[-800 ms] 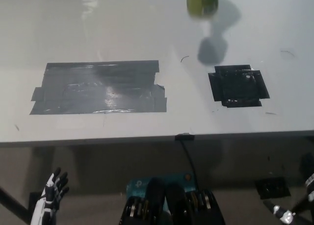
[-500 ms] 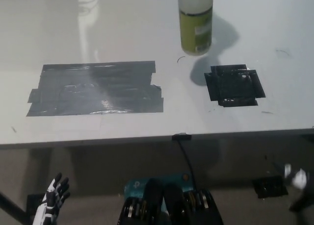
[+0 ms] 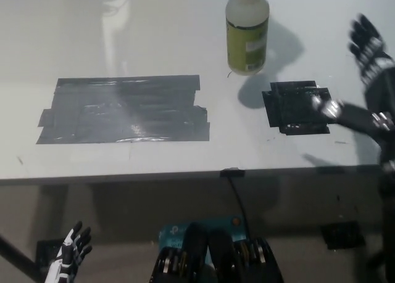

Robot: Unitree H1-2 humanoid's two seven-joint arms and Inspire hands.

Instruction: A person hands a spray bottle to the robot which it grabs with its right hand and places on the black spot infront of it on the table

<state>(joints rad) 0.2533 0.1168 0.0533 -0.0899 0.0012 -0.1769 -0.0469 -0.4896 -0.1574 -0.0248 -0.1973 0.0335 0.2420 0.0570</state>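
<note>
White and glossy, the counter [image 3: 154,24] carries a wide grey tape patch [image 3: 123,109] and the small black spot [image 3: 300,107]. Just beyond that spot hangs the spray bottle [image 3: 247,31], upright; whoever holds it is out of view. Raised at the right edge, the black right hand [image 3: 370,49] has its fingers spread and holds nothing. Low at the left, the white left hand [image 3: 71,255] rests with fingers apart. Risk: closing early could tip the bottle or miss it.

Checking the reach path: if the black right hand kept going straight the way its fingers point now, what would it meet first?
Probably nothing: the right hand points up-picture over bare table, right of the spray bottle and past the black spot. Depth is unclear.
</note>
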